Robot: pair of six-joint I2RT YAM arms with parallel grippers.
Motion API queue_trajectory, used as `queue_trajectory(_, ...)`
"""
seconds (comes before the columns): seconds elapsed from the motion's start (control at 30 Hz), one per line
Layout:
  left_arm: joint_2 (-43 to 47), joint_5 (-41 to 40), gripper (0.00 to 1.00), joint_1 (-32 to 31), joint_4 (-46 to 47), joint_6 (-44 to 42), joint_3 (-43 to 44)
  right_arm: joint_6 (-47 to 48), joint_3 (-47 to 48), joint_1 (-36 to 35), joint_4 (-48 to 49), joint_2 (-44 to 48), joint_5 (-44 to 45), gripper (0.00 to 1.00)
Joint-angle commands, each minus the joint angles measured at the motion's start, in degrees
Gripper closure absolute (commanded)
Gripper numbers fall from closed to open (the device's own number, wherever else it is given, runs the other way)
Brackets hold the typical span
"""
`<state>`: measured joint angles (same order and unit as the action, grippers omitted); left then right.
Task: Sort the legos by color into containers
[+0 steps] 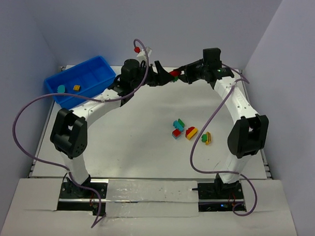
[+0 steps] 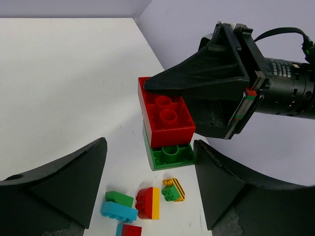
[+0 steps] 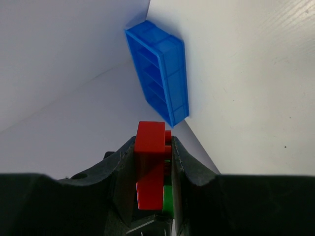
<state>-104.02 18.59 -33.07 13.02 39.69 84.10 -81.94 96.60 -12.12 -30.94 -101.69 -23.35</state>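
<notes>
My right gripper (image 1: 183,75) is shut on a red lego (image 1: 174,73) stuck to a green lego, held in the air at the back of the table. In the right wrist view the red lego (image 3: 150,162) and green lego (image 3: 169,200) sit pinched between the fingers of the right gripper (image 3: 153,143). My left gripper (image 1: 162,75) is open, facing it. In the left wrist view the red lego (image 2: 165,115) and green lego (image 2: 170,153) hang at the mouth of the left gripper (image 2: 149,145), jaws wide apart. The blue container (image 1: 70,98) stands back left.
A teal lego (image 1: 60,87) and a yellow lego (image 1: 76,87) lie in the container. Several loose legos lie mid-table: teal-green (image 1: 178,123), red-teal (image 1: 176,132), red-yellow (image 1: 191,132), striped (image 1: 207,137). Grey walls enclose the back and sides. The container also shows in the right wrist view (image 3: 160,69).
</notes>
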Motion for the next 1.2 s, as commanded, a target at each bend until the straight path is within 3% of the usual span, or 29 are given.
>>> queue_trajectory(0.0, -0.83, -1.27, 0.22, -0.32, 0.34, 1.8, 3.43, -2.08, -1.59, -0.8, 3.43, 4.81, 1.62, 1.0)
queue_trajectory(0.3, -1.27, -0.75, 0.36, -0.49, 0.43, 3.04, 3.07, -2.9, -2.13, -1.15, 4.93, 4.92, 2.43, 1.0)
queue_trajectory(0.63, -1.8, -0.63, 0.31, -0.73, -0.27, 2.62, 3.08, -3.28, -2.18, -1.15, 5.69, 4.65, 2.37, 1.0)
queue_trajectory(1.03, -2.42, -2.33, 0.36, -1.48, -2.35, 1.36, 4.42, -3.22, -2.12, -1.24, 5.89, 4.57, 2.26, 1.0)
queue_trajectory(1.17, -2.33, -2.96, 0.57, -1.47, -3.1, 1.37, 4.31, -2.7, -2.21, -1.22, 5.81, 4.74, 2.65, 1.0)
